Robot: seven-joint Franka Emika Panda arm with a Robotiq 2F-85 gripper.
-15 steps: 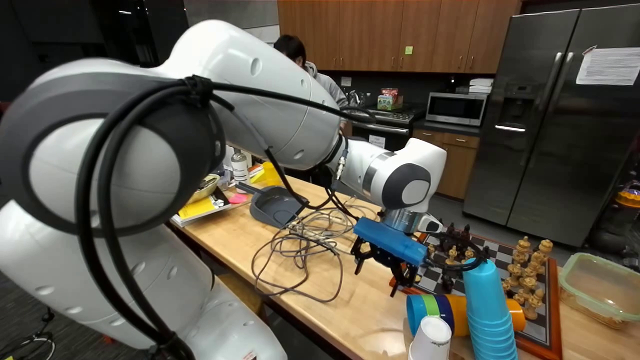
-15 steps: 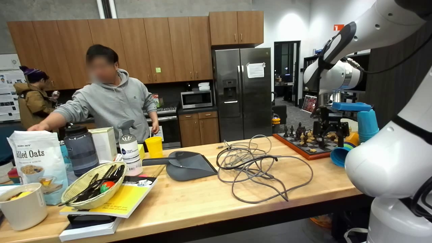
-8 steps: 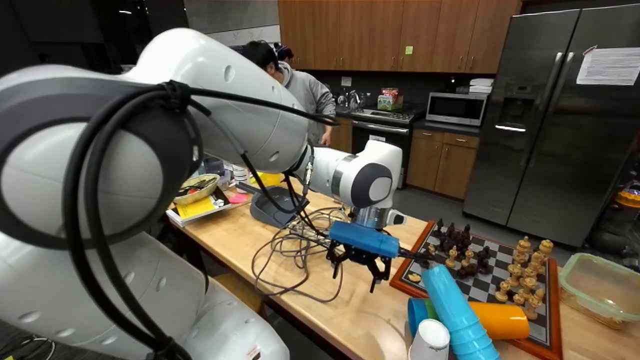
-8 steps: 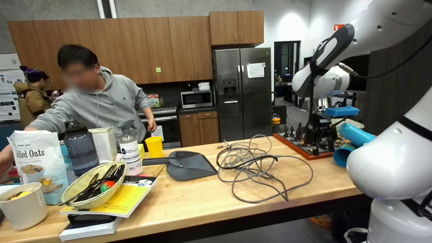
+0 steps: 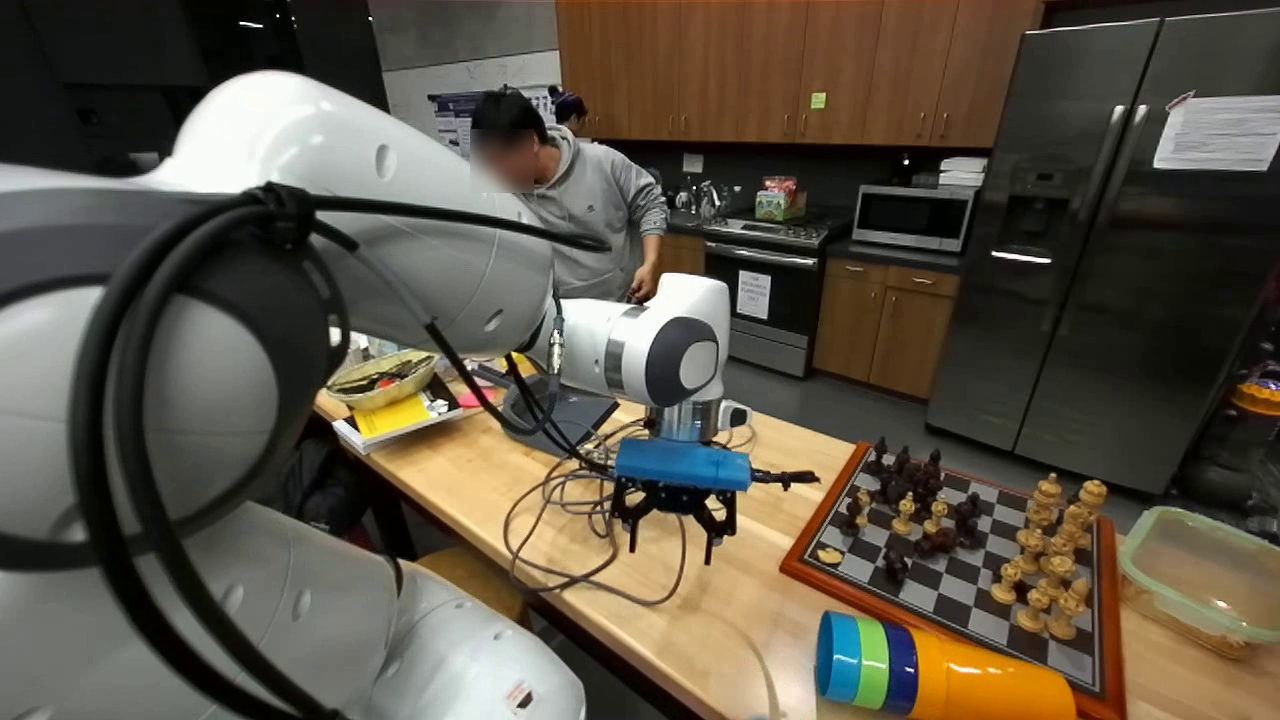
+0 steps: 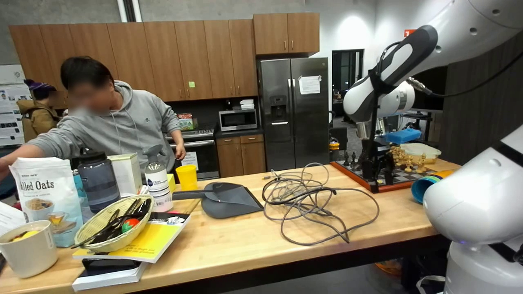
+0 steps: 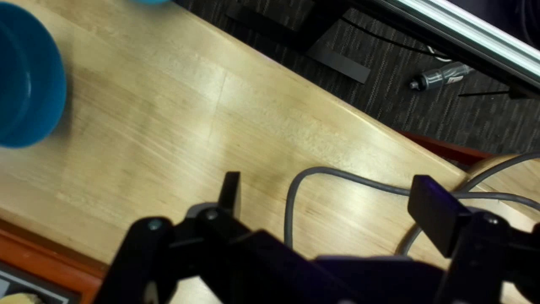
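Observation:
My gripper (image 5: 671,552) is open and empty above the wooden table (image 5: 745,600), with its fingers pointing down. In the wrist view the fingertips (image 7: 230,185) stand wide apart, and a loop of grey cable (image 7: 290,211) lies on the table below and between them. The cable also shows in both exterior views (image 6: 303,245). A chessboard (image 5: 830,580) with dark and light pieces is to the gripper's right. A row of nested cups, blue (image 5: 836,660), green, dark blue and orange (image 5: 990,680), lies on its side by the board's front edge. The blue cup (image 7: 52,84) shows in the wrist view.
A grey dustpan (image 6: 231,202), a yellow cup (image 6: 188,177), a spray bottle (image 6: 158,183) and a basket (image 6: 92,241) on books stand farther along the table. A clear container (image 5: 1200,570) is beyond the chessboard. A person (image 6: 135,118) stands behind the table.
The gripper has moved left in both exterior views, away from the chessboard. The light-blue cup stack tipped over and left both exterior views. The white cup is gone, and the lying cups shifted.

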